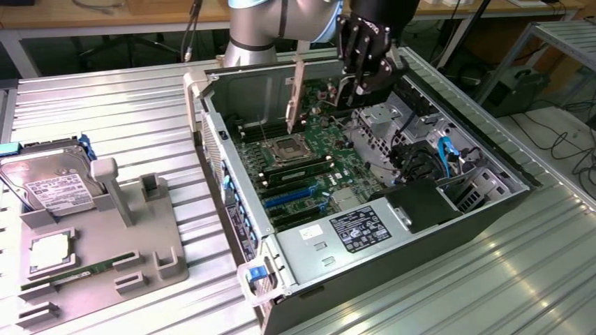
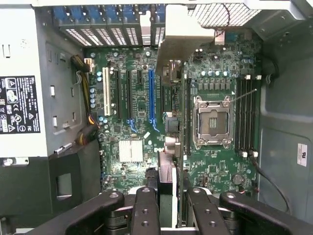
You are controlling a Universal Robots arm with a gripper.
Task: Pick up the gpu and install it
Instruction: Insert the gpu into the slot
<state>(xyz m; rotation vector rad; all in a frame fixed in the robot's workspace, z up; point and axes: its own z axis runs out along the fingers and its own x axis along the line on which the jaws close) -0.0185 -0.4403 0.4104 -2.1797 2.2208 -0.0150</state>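
- We judge the step in hand to be carrying the gpu (image 2: 167,170) down into the open case (image 1: 233,77). To do it well, we would hold the card square to the motherboard (image 2: 132,127) and line its edge up along one expansion slot.
- We would also line up the silver bracket (image 2: 178,38) with the rear openings of the case, so nothing binds.
- The gripper (image 2: 168,200) has its jaws drawn narrow on the gpu, one of the fingers (image 2: 145,211) on each face.
- The card runs edge-on out from between the jaws, above the board and not seated.
- It hangs between the blue slot (image 2: 151,98) and the processor socket (image 2: 212,122); which slot lies under it we cannot tell.
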